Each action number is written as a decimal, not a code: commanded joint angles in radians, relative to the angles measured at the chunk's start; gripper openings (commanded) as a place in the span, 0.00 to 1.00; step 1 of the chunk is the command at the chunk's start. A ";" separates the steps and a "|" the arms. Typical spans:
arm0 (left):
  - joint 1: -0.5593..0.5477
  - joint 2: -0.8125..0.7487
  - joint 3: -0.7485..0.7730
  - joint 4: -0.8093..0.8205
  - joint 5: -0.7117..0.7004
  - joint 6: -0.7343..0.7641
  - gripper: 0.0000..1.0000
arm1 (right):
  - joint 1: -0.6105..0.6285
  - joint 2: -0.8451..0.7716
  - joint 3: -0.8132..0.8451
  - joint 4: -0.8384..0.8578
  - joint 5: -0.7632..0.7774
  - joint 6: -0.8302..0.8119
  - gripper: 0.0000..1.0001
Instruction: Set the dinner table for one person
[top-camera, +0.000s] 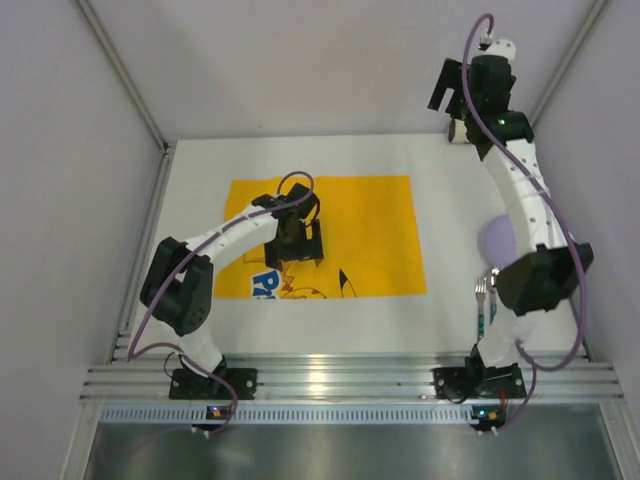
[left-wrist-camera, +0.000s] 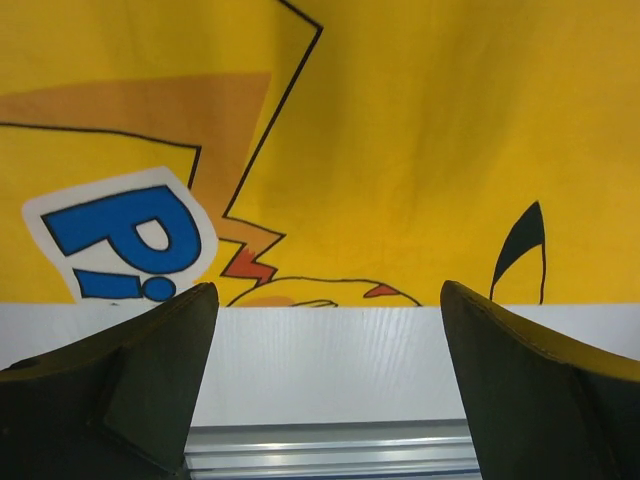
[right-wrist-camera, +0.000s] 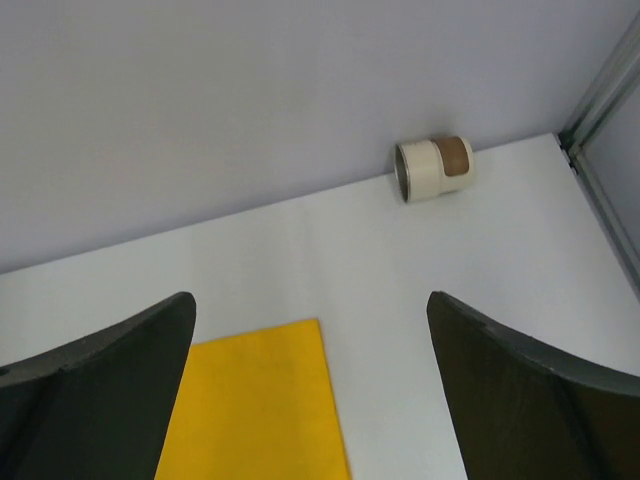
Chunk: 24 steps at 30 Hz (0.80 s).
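Right wrist: tipped cup (right-wrist-camera: 433, 168) upper right, by wall (right-wrist-camera: 250, 100); right claw (right-wrist-camera: 310, 300) agape, empty, apparently lining up on it. Left claw (left-wrist-camera: 330, 290) agape, empty, over mat (left-wrist-camera: 400, 150) edge.

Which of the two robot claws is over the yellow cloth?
The left gripper, open above the yellow mat's near edge. The right gripper, also open, reaches to the far right corner, where a cream cup lies on its side.

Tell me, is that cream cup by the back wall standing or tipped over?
Tipped over: the cup lies on its side on the dinner table, its open mouth facing sideways in the right wrist view.
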 joint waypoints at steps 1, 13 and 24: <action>0.001 -0.148 -0.059 0.053 0.025 -0.035 0.98 | -0.038 0.306 0.273 -0.180 0.010 -0.022 1.00; 0.019 -0.145 -0.165 0.214 0.157 0.059 0.98 | -0.095 0.788 0.616 0.032 0.169 -0.070 1.00; 0.120 0.099 0.040 0.209 0.308 0.153 0.98 | -0.127 0.966 0.645 0.328 0.347 -0.163 1.00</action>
